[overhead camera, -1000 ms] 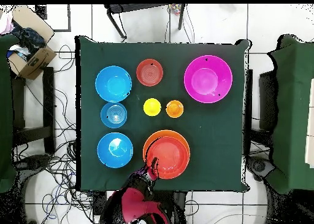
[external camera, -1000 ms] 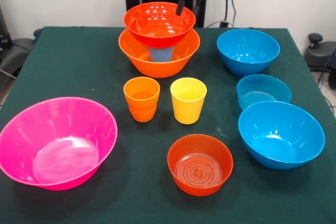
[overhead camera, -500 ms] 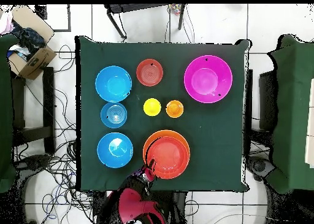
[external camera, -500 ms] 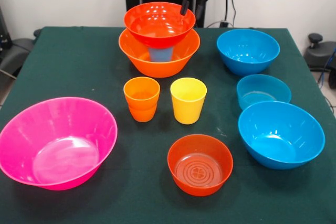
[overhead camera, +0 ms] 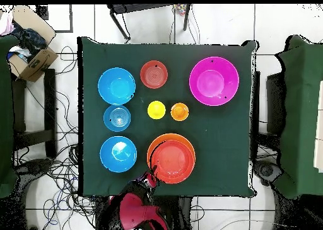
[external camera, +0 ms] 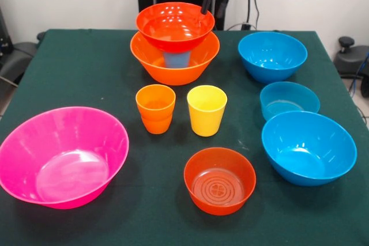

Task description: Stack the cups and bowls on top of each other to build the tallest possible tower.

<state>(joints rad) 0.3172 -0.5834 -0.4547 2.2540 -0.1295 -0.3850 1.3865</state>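
Note:
The tower (external camera: pixel 174 44) stands at the table's far side: a big orange bowl (external camera: pixel 151 63) holds a blue cup (external camera: pixel 176 59), and a red-orange bowl (external camera: pixel 174 24) rests on that cup. My gripper (external camera: pixel 214 3) hangs open and empty just above and right of the top bowl's rim, apart from it. In the overhead view the gripper (overhead camera: pixel 150 176) sits at the table edge beside the tower (overhead camera: pixel 171 158). An orange cup (external camera: pixel 155 108) and a yellow cup (external camera: pixel 206 109) stand side by side mid-table. A second red-orange bowl (external camera: pixel 219 180) lies near the front.
A big pink bowl (external camera: pixel 62 155) sits at the front left. Down the right side are a larger blue bowl (external camera: pixel 272 56), a small shallow blue bowl (external camera: pixel 289 99) and another larger blue bowl (external camera: pixel 308 147). A cardboard box (overhead camera: pixel 30 51) stands off the table.
My gripper has moved slightly sideways, away from the top red-orange bowl's rim. The bowls and cups have not moved.

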